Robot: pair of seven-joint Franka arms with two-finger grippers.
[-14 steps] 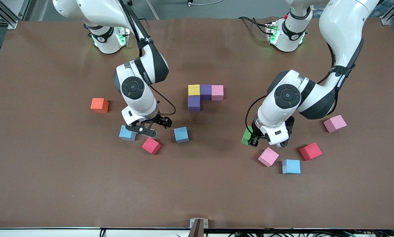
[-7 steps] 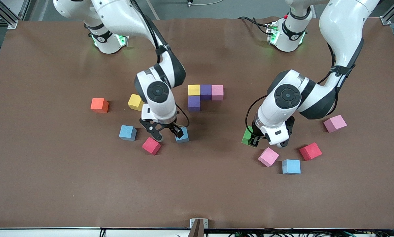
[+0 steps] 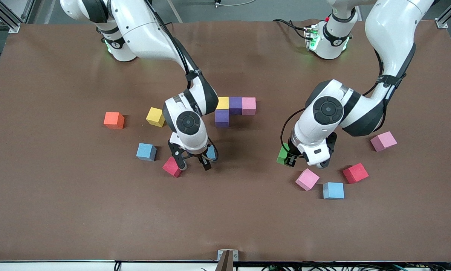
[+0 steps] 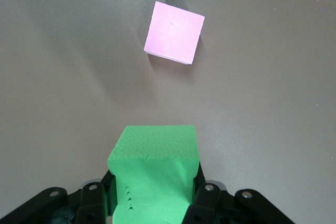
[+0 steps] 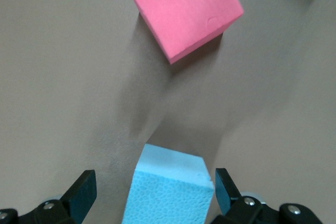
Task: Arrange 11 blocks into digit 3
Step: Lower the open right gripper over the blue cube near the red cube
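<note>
Front view: two robot arms work a brown table [image 3: 59, 210] strewn with foam blocks. Right gripper [image 3: 192, 162], jaws wide apart, sits low over a light blue block [image 3: 211, 152], which the right wrist view shows between its fingers [image 5: 84, 192] but not yet pinched. A red block [image 3: 171, 167] lies just beside that gripper, toward the right arm's end of the table. Left gripper [image 3: 290, 160] is clamped on a green block [image 3: 282, 155], seen squeezed between its pads in the left wrist view [image 4: 152, 177], with a pink block [image 4: 174, 31] near it.

At mid-table the start of the digit [image 3: 234, 109] stands: yellow, purple and pink in a row, a second purple touching under the yellow, nearer the camera. Seven more blocks are needed. Loose pieces lie well apart from it: a yellow block [image 3: 155, 116], an orange block [image 3: 114, 120] and another light blue block [image 3: 146, 151] toward the right arm's end, and red [image 3: 355, 172], light blue [image 3: 333, 190] and a darker pink block [image 3: 383, 141] toward the left arm's end.

Risks: the nearer finger could nudge the red block as the jaws close. An off-centre grip could twist the soft blue cube. Both arms may head for the figure together and crowd each other or knock the placed row.
</note>
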